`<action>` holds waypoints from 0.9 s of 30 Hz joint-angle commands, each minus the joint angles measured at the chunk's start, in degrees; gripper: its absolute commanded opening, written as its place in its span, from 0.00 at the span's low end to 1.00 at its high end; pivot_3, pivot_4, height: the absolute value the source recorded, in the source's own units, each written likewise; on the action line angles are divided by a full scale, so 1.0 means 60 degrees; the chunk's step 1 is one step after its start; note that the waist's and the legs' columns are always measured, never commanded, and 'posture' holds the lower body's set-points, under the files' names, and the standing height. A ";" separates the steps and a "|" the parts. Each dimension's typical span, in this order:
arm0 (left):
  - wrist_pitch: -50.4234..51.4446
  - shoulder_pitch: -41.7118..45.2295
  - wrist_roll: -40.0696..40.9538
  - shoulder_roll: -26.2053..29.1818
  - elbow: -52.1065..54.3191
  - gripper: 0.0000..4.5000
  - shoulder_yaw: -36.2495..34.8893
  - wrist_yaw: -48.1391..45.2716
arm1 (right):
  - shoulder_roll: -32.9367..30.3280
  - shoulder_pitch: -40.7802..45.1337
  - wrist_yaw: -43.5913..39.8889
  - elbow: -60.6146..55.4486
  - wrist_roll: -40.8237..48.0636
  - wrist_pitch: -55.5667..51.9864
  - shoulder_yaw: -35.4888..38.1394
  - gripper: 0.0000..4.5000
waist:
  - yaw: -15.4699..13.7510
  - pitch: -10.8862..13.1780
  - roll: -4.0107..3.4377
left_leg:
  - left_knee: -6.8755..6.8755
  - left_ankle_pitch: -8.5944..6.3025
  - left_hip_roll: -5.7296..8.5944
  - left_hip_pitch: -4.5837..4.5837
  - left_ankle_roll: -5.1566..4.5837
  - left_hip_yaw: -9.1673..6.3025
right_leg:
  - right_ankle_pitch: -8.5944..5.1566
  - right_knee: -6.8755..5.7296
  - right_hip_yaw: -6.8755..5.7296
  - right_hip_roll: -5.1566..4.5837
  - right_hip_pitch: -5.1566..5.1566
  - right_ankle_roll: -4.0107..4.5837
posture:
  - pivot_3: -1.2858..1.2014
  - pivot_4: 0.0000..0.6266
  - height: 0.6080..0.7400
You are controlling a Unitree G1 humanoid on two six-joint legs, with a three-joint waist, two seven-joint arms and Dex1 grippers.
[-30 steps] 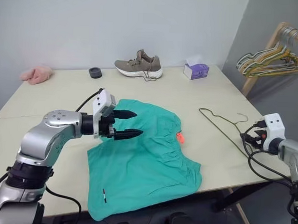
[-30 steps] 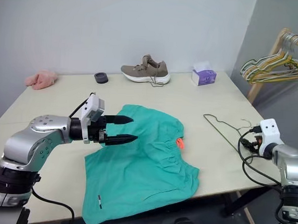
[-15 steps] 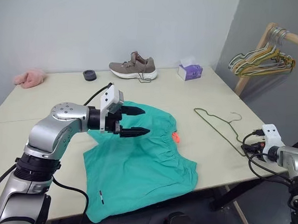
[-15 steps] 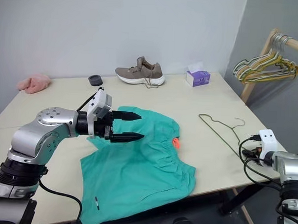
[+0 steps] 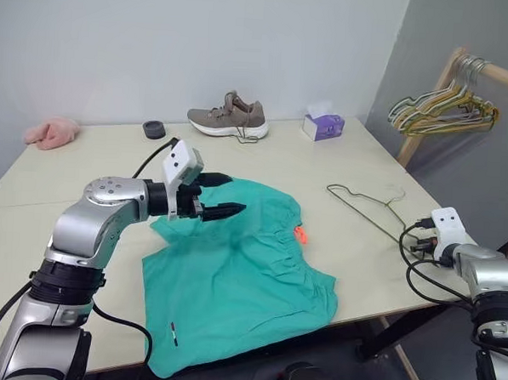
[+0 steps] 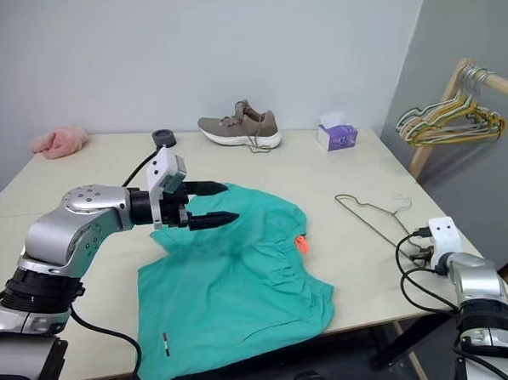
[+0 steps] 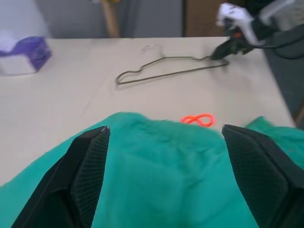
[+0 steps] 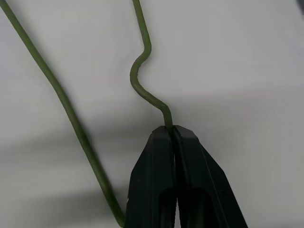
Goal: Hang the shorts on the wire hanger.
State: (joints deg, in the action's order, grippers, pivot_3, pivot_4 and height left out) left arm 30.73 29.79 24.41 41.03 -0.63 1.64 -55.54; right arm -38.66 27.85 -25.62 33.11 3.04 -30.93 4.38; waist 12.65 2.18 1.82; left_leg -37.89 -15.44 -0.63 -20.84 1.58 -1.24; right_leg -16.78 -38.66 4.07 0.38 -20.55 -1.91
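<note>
The teal shorts [image 5: 241, 274] lie spread flat on the table, an orange tag [image 7: 197, 118] at the waistband. My left gripper [image 5: 234, 195] hovers open just over their far left part, with nothing between its fingers [image 7: 90, 161]. The thin dark wire hanger [image 5: 364, 203] lies flat on the table to the right of the shorts. At the table's right edge my right gripper [image 8: 169, 129] is shut on the hanger's wire [image 8: 142, 90] at its near corner, and the same gripper [image 5: 417, 244] is in the left eye view.
A grey shoe [image 5: 228, 116], a purple tissue box [image 5: 323, 125], a small black round object [image 5: 154, 129] and a pink cloth [image 5: 51, 132] sit along the table's far side. A wooden rack with several coloured hangers [image 5: 446, 106] stands beyond the right edge.
The whole view has shifted. My right gripper has lowered and shut on the hanger's near corner. My left gripper has edged farther over the shorts, still open.
</note>
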 commanded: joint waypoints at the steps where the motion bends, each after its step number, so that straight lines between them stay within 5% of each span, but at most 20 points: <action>1: -0.0516 0.0601 -0.0428 -0.0115 -0.0947 1.00 -0.0592 0.0680 | -0.0284 0.0413 0.0033 -0.1481 -0.0250 0.1280 0.0073 0.00 | 0.0001 0.0036 -0.0055 | 0.0001 0.0000 0.0000 -0.0009 0.0000 0.0001 | 0.0000 -0.0008 0.0002 0.0000 -0.0015 0.0000 | 0.43 0.00 1.00; 6: 0.0130 0.1396 -0.0110 -0.0363 -0.2248 1.00 -0.1104 0.0972 | -0.0461 0.0172 -0.0817 -0.3727 -0.0542 0.2625 -0.0551 0.00 | 0.0021 0.0048 -0.0093 | -0.0005 0.0002 -0.0014 -0.0099 -0.0001 -0.0002 | -0.0001 -0.0058 0.0002 0.0011 -0.0135 -0.0003 | 0.42 0.00 1.00; 15: 0.1394 0.1804 0.0294 0.0214 -0.2994 1.00 -0.0825 -0.0905 | -0.0547 0.0143 -0.2135 -0.6005 -0.1173 0.5173 -0.1871 0.00 | 0.0052 0.0050 -0.0097 | -0.0013 0.0002 0.0000 -0.0139 0.0000 -0.0009 | 0.0000 -0.0053 -0.0005 0.0000 -0.0166 -0.0003 | 0.42 0.00 1.00; 27: 0.0988 0.0190 -0.0164 0.1517 -0.1371 1.00 0.0791 -0.3713 | -0.0305 0.0809 -0.3047 -0.6406 -0.0936 0.5989 -0.2049 0.00 | 0.0189 0.0057 -0.0103 | -0.0013 0.0003 -0.0007 -0.0138 -0.0001 -0.0025 | 0.0000 -0.0061 -0.0022 -0.0003 -0.0163 0.0002 | 0.42 0.00 1.00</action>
State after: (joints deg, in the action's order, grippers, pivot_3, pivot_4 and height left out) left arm 37.92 29.74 23.78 49.06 -10.62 7.30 -77.42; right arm -40.69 31.02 -43.59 -2.99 -3.35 3.85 -8.78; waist 13.79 2.53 1.20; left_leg -37.97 -15.42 -0.66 -21.67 1.58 -1.40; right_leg -16.78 -39.03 3.92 0.36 -21.52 -1.90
